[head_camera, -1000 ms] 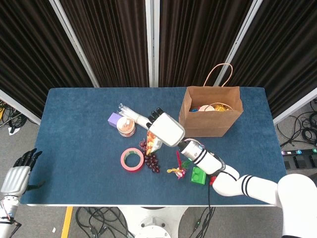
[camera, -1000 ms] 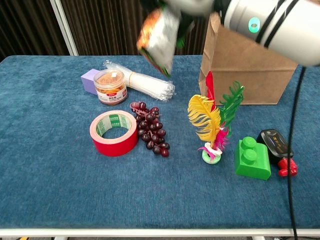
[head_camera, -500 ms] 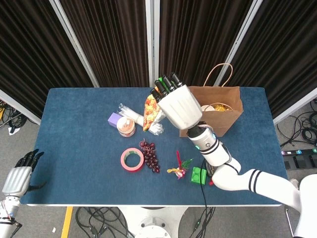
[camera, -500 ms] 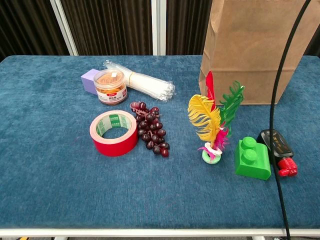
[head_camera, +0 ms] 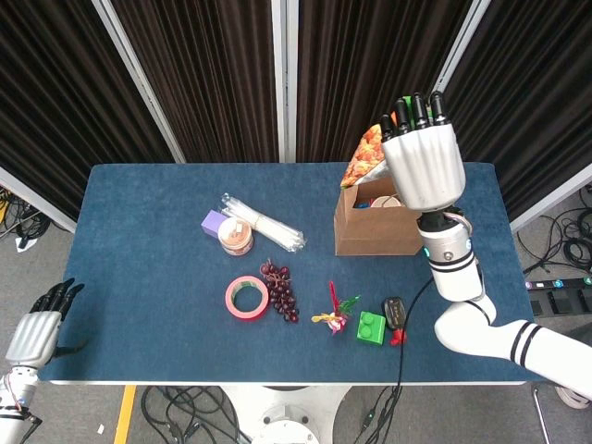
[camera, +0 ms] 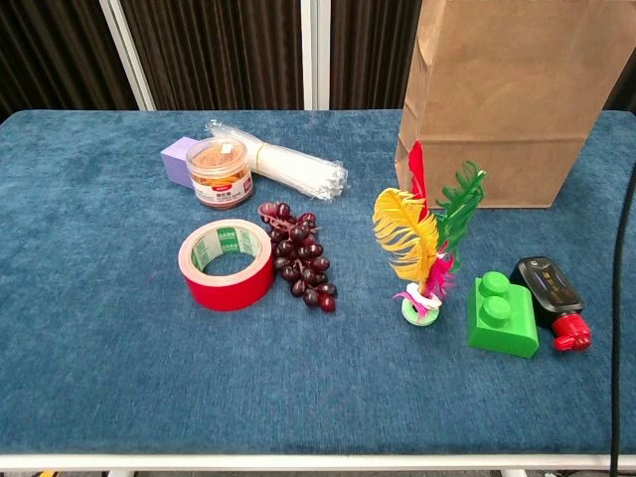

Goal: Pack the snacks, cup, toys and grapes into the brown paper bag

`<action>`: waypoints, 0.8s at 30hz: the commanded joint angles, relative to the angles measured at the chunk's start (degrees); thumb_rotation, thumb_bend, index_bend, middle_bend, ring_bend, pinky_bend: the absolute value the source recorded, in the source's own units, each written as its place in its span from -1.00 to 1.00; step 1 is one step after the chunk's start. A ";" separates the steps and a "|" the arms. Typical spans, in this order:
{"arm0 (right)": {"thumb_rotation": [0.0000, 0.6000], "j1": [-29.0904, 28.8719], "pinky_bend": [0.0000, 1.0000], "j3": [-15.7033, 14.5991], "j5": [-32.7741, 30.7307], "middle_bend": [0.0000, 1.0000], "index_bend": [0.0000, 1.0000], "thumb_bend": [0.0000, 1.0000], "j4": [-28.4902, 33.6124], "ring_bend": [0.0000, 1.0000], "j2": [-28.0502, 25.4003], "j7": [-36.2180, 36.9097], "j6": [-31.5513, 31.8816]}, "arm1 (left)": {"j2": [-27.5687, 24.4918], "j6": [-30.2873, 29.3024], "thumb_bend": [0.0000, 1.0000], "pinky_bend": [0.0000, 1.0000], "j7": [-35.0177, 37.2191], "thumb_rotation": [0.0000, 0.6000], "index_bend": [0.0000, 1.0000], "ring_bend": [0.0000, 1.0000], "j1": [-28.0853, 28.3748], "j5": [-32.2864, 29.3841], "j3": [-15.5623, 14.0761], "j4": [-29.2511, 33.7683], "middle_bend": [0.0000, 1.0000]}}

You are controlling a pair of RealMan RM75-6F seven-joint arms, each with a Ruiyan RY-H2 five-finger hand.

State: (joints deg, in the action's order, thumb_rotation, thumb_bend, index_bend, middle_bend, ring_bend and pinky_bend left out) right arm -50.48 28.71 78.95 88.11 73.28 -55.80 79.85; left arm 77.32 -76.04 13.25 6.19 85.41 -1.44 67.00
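a white robot right hand (head_camera: 423,166) was raised above the open top of the brown paper bag (head_camera: 379,231), which stood near the back right of a blue table (head_camera: 139,277). the hand gripped an orange snack packet (head_camera: 363,154), which hung by the bag's left rim rather than over the middle of the opening. the left hand (head_camera: 32,333) hung low off the table's left edge, holding nothing, its fingers straight and close together. some items already lay inside the bag. still on the table were a bunch of dark grapes (camera: 301,255), a green toy block (camera: 503,314), a feathered toy (camera: 425,246) just beside it, a small jar of snacks (camera: 218,171) and a roll of red tape (camera: 228,262). the likely risk was a release from there: the packet sat so close to the rim that it could catch the edge and slide down outside, or the hand, lowering, could press the thin paper wall and tip or crush the bag.
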 commanded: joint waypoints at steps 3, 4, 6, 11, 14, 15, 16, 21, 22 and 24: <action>1.00 1.48 -0.03 -2.03 -1.95 0.19 0.53 -0.48 -2.77 -0.10 0.32 -3.19 0.65 | 0.05 -0.10 -0.53 -0.67 0.16 1.00 -0.73 -0.95 -0.04 0.06 -0.06 -0.11 -0.73; 1.00 1.57 -0.03 -2.32 -2.54 0.19 0.53 -0.48 -3.30 -0.10 0.69 -3.80 0.63 | 0.04 -0.13 -0.54 -0.67 0.16 1.00 -0.72 -0.95 -0.07 0.00 -0.03 -0.16 -0.73; 1.00 1.66 -0.03 -3.02 -3.31 0.19 0.53 -0.48 -4.35 -0.10 1.12 -4.98 0.27 | 0.02 -0.19 -0.54 -0.67 0.25 1.00 -0.72 -0.95 -0.14 -0.15 0.05 -0.20 -0.73; 1.00 1.90 -0.05 -5.26 -4.80 0.19 0.53 -0.48 -7.97 -0.10 2.53 -5.89 -1.26 | 0.06 -0.16 -0.53 -0.67 0.46 1.00 -0.72 -0.95 -0.17 -0.20 0.04 -0.37 -0.73; 1.00 1.60 -0.06 -5.60 -5.46 0.19 0.53 -0.47 -10.32 -0.09 3.95 -4.77 -1.53 | 0.12 -0.15 -0.53 -0.67 0.43 1.00 -0.73 -0.95 -0.18 0.02 -0.15 -0.52 -0.73; 1.00 1.48 -0.06 -5.76 -5.58 0.19 0.53 -0.47 -10.94 -0.09 4.31 -4.58 -1.68 | 0.15 -0.16 -0.53 -0.67 0.46 1.00 -0.73 -0.95 -0.17 0.05 -0.16 -0.56 -0.73; 1.00 1.36 -0.06 -5.95 -5.64 0.19 0.53 -0.48 -11.52 -0.09 4.64 -4.47 -1.83 | 0.16 -0.18 -0.53 -0.67 0.51 1.00 -0.72 -0.95 -0.17 0.05 -0.14 -0.59 -0.73; 1.00 1.25 -0.06 -7.19 -6.27 0.19 0.52 -0.47 -14.13 -0.10 6.23 -3.74 -2.70 | 0.23 -0.16 -0.53 -0.67 0.70 1.00 -0.72 -0.95 -0.20 -0.04 -0.12 -0.84 -0.73; 1.00 1.26 -0.06 -7.30 -6.59 0.19 0.51 -0.48 -14.59 -0.10 6.56 -3.58 -2.88 | 0.22 -0.16 -0.53 -0.67 0.69 1.00 -0.73 -0.95 -0.22 -0.02 -0.15 -0.87 -0.73; 1.00 1.16 -0.07 -7.44 -7.17 0.19 0.50 -0.48 -15.91 -0.10 7.45 -2.76 -3.24 | 0.14 -0.27 -0.53 -0.67 0.71 1.00 -0.72 -0.94 -0.32 0.00 -0.20 -0.86 -0.73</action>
State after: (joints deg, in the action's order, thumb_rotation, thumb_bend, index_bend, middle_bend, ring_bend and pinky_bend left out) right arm -49.24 21.45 72.18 72.88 80.17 -59.09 76.91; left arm 77.47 -76.31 13.95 5.88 85.40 -1.63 66.14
